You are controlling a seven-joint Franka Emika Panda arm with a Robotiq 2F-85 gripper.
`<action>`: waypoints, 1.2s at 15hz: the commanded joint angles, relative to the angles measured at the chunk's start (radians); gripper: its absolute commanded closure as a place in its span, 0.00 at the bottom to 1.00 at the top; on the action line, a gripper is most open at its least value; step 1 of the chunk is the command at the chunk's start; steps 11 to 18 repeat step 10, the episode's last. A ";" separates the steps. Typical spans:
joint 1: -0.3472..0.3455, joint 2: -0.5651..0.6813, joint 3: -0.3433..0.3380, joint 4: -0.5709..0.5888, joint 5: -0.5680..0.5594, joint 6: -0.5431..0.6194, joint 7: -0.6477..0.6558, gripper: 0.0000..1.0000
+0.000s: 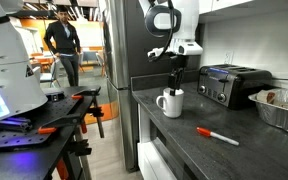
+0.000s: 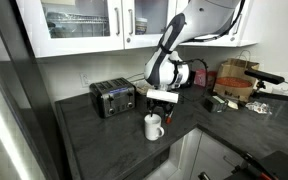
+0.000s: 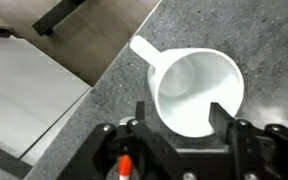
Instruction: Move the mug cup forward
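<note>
The white mug cup [image 1: 170, 103] stands upright on the dark counter near its edge, with its handle pointing away from the toaster. It also shows in the other exterior view [image 2: 154, 127] and fills the wrist view [image 3: 194, 90]. My gripper [image 1: 176, 85] hangs straight down over the mug, fingertips at rim height [image 2: 161, 103]. In the wrist view the gripper [image 3: 180, 115] is open. One finger is outside the mug's wall and the other is over its mouth. I cannot tell whether either finger touches the rim.
A black toaster [image 1: 234, 85] stands behind the mug by the wall, also seen in the other exterior view [image 2: 113, 98]. A red-and-white marker [image 1: 217, 135] lies on the counter. A foil tray [image 1: 282, 108] sits beside the toaster. The counter edge [image 3: 104, 85] runs close to the mug.
</note>
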 commanded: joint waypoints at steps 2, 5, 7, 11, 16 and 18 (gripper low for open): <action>-0.030 -0.101 0.025 -0.025 0.015 -0.045 -0.060 0.00; -0.022 -0.145 0.016 -0.016 -0.003 -0.130 -0.044 0.00; -0.021 -0.164 0.016 -0.016 -0.008 -0.150 -0.044 0.00; 0.014 -0.172 -0.020 -0.010 -0.105 -0.173 0.016 0.00; 0.014 -0.172 -0.020 -0.010 -0.105 -0.173 0.016 0.00; 0.014 -0.172 -0.020 -0.010 -0.105 -0.173 0.016 0.00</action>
